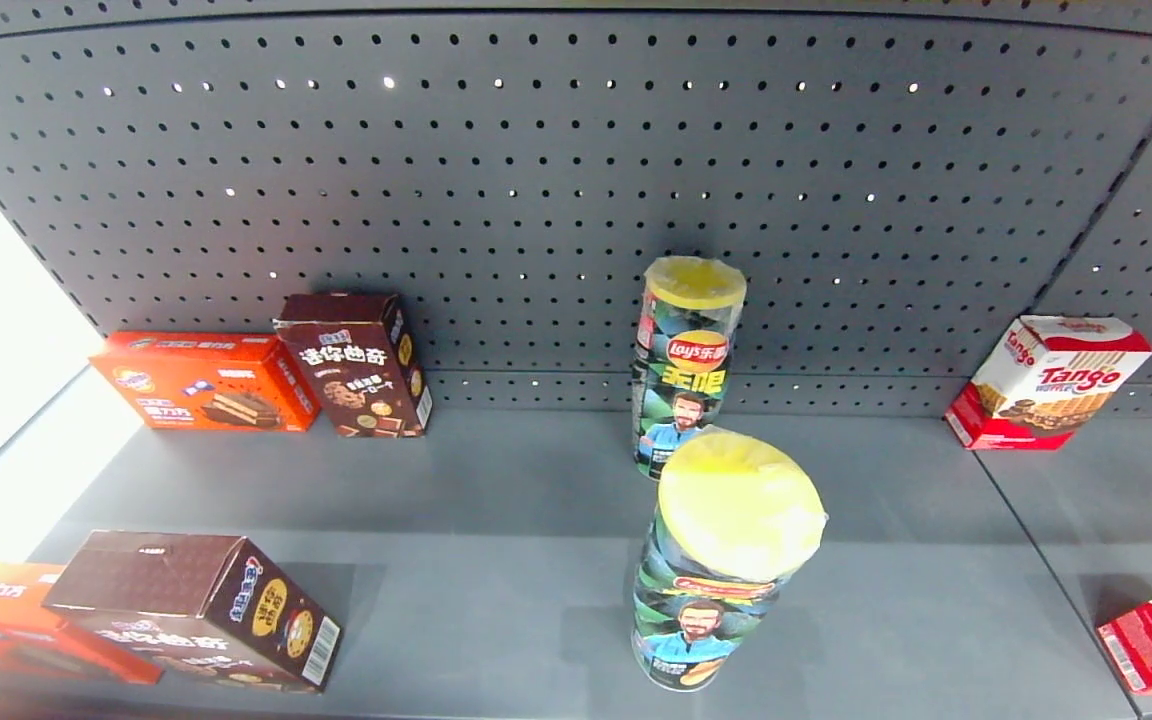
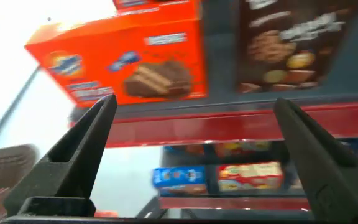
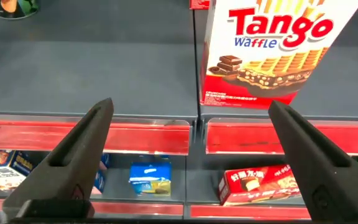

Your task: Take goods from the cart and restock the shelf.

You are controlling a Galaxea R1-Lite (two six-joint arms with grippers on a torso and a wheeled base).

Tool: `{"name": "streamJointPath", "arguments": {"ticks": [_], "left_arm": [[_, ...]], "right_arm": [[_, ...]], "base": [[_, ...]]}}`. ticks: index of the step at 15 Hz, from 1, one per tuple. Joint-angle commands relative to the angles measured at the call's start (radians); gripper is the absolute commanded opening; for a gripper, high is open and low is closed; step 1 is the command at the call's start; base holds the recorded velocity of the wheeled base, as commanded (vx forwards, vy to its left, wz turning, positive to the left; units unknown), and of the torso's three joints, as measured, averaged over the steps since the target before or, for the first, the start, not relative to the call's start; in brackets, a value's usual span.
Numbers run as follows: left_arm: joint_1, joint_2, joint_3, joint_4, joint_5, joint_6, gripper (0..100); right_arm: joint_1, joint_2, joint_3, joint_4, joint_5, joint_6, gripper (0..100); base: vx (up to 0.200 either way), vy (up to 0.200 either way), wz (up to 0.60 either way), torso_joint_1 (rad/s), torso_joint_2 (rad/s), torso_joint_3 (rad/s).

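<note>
Goods stood on the grey metal shelf (image 1: 496,600), which had a back wall full of little holes. Two tall round chip cans with yellow lids were in the middle of the head view, the back can (image 1: 688,360) by the wall and the front can (image 1: 731,560) lower in the frame. A flat orange box (image 1: 204,380) and a dark brown cookie box (image 1: 356,362) sat side by side at the middle left. A red and white wafer box (image 1: 1051,382) leaned at the far right. The left claw (image 2: 194,102) was spread wide with nothing in it, facing the orange box and the brown one. The right claw (image 3: 190,104) was wide and empty too, in front of the wafer box. The cans looked light and stiff, but smooth and round, so they could slip or tip over. A good hold would be around the middle of the side, not on the thin lid. The boxes looked light, with thin card that could dent. A soft squeeze on two flat sides would suit them best.
</note>
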Motion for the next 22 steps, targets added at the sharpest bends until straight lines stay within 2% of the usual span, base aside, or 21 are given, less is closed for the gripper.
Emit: {"name": "streamJointPath", "arguments": {"ticks": [1,2,3,4,5,6,7,8,9,10,11,12,13,14,15,16,18,19,20,21,22], "left_arm": [[-0.001,0.005,-0.004,0.021,-0.231,-0.046,100],[-0.001,0.005,-0.015,0.054,-0.290,-0.038,100],[-0.001,0.004,-0.026,0.077,-0.319,-0.026,100],[-0.001,0.005,-0.027,0.083,-0.319,-0.035,100],[-0.010,0.005,-0.029,0.088,-0.287,-0.044,100],[-0.024,0.005,-0.029,0.093,-0.205,-0.044,100],[0.005,0.005,-0.027,0.086,-0.136,-0.044,100],[0.079,-0.007,-0.027,0.091,-0.133,-0.044,100],[0.116,-0.045,-0.027,0.086,-0.147,-0.043,100],[0.096,-0.070,-0.026,0.086,-0.192,-0.035,100],[0.089,-0.084,-0.026,0.083,-0.288,-0.041,100],[0.088,-0.088,-0.026,0.080,-0.346,-0.050,100],[0.088,-0.088,-0.024,0.077,-0.328,-0.070,100],[0.088,-0.088,-0.021,0.073,-0.251,-0.073,100],[0.088,-0.088,-0.010,0.037,-0.087,-0.067,100],[0.088,-0.088,0.002,0.002,0.000,-0.053,100],[0.088,-0.088,0.002,0.001,-0.029,-0.038,100],[0.088,-0.088,0.002,0.002,-0.072,-0.067,100],[0.088,-0.088,0.002,0.005,-0.188,-0.106,100],[0.088,-0.088,0.000,0.008,-0.264,-0.109,100],[0.088,-0.088,0.002,0.007,-0.259,-0.095,100]], "right_arm": [[0.000,-0.002,0.000,-0.001,0.000,0.000,100],[0.000,-0.002,0.000,0.001,0.000,0.000,100],[0.000,-0.002,0.000,-0.001,0.000,0.000,100],[0.000,-0.002,0.000,-0.001,0.000,0.000,100],[0.000,-0.002,0.000,-0.001,0.000,0.000,100],[0.000,-0.002,0.000,-0.001,0.000,0.000,100],[0.000,-0.002,0.000,-0.001,0.000,0.000,100],[0.000,-0.002,0.000,-0.001,0.000,0.000,100],[0.000,-0.002,0.000,0.001,0.000,0.000,100],[0.000,-0.002,0.000,-0.001,0.000,0.000,100],[0.000,-0.002,0.000,-0.001,0.000,0.000,100],[0.000,-0.002,0.000,-0.001,0.000,0.000,100],[0.000,-0.002,0.000,-0.001,0.000,0.000,100],[0.002,-0.002,0.000,-0.001,0.000,0.000,100],[0.000,-0.002,0.000,-0.001,0.000,0.000,100],[0.000,-0.002,0.000,-0.001,0.000,0.000,100],[0.000,-0.002,0.000,-0.001,0.000,0.000,100],[0.000,-0.002,0.000,-0.001,0.000,0.000,100],[0.000,-0.002,0.000,-0.001,0.000,0.000,100],[0.000,-0.002,0.000,-0.001,0.000,0.000,100],[0.000,-0.002,0.000,-0.001,0.000,0.000,100]], "base": [[0.000,0.000,0.00,0.000,0.00,0.000],[0.000,0.000,0.00,0.000,0.00,0.000],[0.000,0.000,0.00,0.000,0.00,0.000],[0.000,0.000,0.00,0.000,0.00,0.000],[0.000,0.000,0.00,0.000,0.00,0.000],[0.000,0.000,0.00,0.000,0.00,0.000],[0.000,0.000,0.00,0.000,0.00,0.000],[0.000,0.000,0.00,0.000,0.00,0.000],[0.000,0.000,0.00,0.000,0.00,0.000],[0.000,0.000,0.00,0.000,0.00,0.000],[0.000,0.000,0.00,0.000,0.00,0.000],[0.000,0.000,0.00,0.000,0.00,0.000],[0.000,0.000,0.00,0.000,0.00,0.000],[0.000,0.000,0.00,0.000,0.00,0.000],[0.000,0.000,0.00,0.000,0.00,0.000],[0.000,0.000,0.00,0.000,0.00,0.000],[0.000,0.000,0.00,0.000,0.00,0.000],[0.000,0.000,0.00,0.000,0.00,0.000],[0.000,0.000,0.00,0.000,0.00,0.000],[0.000,0.000,0.00,0.000,0.00,0.000],[0.000,0.000,0.00,0.000,0.00,0.000]]}}
